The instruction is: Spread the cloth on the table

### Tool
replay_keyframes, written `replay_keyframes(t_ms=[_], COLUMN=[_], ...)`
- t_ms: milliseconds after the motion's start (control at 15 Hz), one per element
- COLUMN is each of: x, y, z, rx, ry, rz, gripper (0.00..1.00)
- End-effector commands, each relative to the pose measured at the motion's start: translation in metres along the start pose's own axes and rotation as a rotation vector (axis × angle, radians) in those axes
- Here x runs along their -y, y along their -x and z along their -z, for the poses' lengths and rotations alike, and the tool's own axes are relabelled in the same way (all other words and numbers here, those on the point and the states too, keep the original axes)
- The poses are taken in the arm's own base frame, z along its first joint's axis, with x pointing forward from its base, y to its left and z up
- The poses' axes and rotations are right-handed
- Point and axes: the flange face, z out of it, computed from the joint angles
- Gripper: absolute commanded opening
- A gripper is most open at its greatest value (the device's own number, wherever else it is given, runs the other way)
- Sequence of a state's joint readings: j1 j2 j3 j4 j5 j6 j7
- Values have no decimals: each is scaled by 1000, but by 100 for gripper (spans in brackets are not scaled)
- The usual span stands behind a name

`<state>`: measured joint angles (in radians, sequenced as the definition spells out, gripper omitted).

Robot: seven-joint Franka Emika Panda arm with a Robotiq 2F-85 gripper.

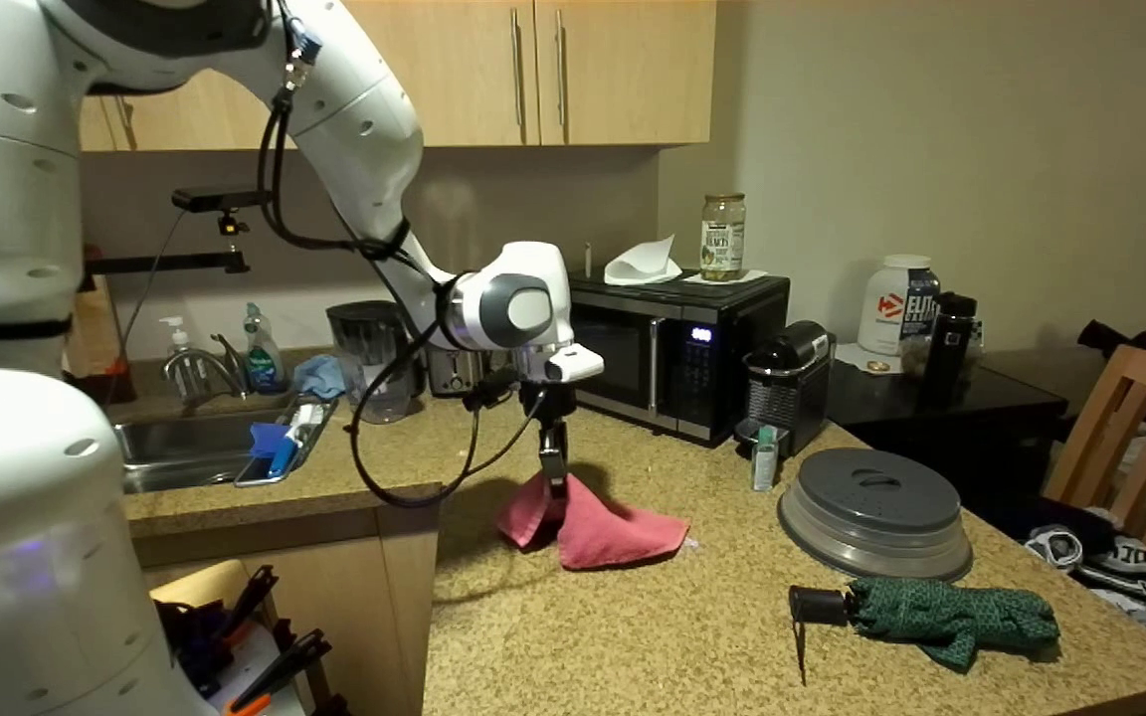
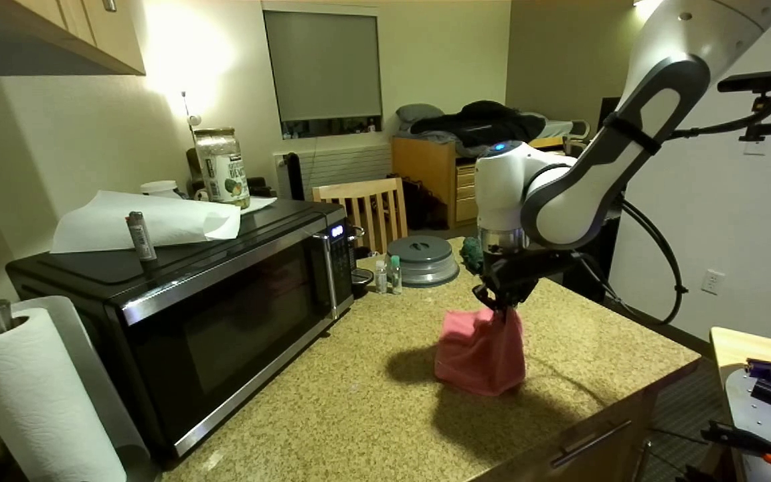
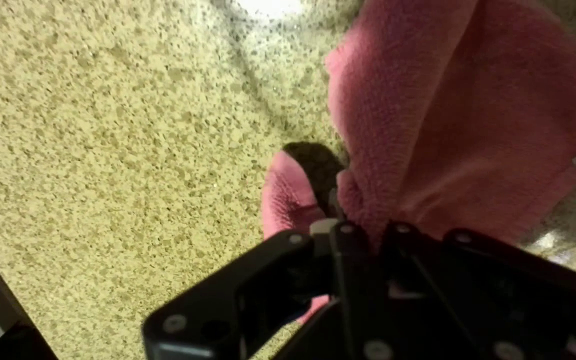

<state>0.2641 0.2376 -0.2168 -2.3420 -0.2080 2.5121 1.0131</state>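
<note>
Speckled countertop (image 1: 553, 646) below; pink cloth (image 1: 618, 532) drapes directly under the gripper (image 1: 558, 487), jaws pinching the cloth's gathered top.

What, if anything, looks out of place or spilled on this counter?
What looks like a folded green umbrella lies on the countertop near the gray cover, odd for a kitchen. The pink cloth is rumpled, but the gripper is pinching it. No spill shows.

Jar (image 1: 722, 241) and white paper (image 1: 643, 265) atop black microwave (image 1: 692, 383), gray cover (image 1: 876, 512) near green umbrella (image 1: 941, 610)
</note>
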Motion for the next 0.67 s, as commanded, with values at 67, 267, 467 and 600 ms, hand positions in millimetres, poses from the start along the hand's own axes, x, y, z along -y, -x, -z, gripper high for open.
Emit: replay_keyframes(t_ms=[67, 267, 467, 600], x=[-3, 2, 8, 12], y=[19, 28, 35, 38], z=[14, 15, 16, 16], rx=[33, 45, 46, 50], ry=[35, 46, 51, 51], rz=[50, 82, 107, 120], gripper=[33, 52, 70, 84])
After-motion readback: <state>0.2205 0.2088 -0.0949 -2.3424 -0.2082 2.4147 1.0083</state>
